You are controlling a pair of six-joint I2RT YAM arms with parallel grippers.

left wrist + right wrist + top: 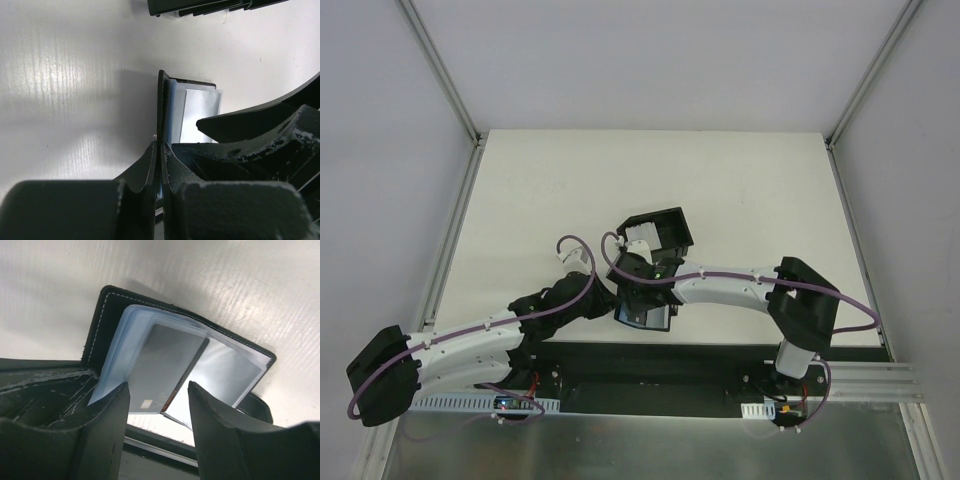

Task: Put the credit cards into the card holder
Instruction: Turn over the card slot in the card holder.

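Observation:
The card holder (646, 318), a black wallet with bluish clear sleeves, lies open at the table's near edge. My left gripper (161, 145) is shut on its black cover (162, 100) and holds that flap upright. A grey credit card (162, 365) sits slanted and partly inside a sleeve of the card holder (107, 310). Its lower end sticks out between the fingers of my right gripper (157, 390), which is open and does not touch it. More pale credit cards (642, 236) stand in the black box (670, 228) behind.
The black open-topped box (200, 5) stands just beyond the wallet, close to both grippers. A metal rail (720, 375) runs along the table's near edge under the wallet. Frame posts (455, 110) flank the white table.

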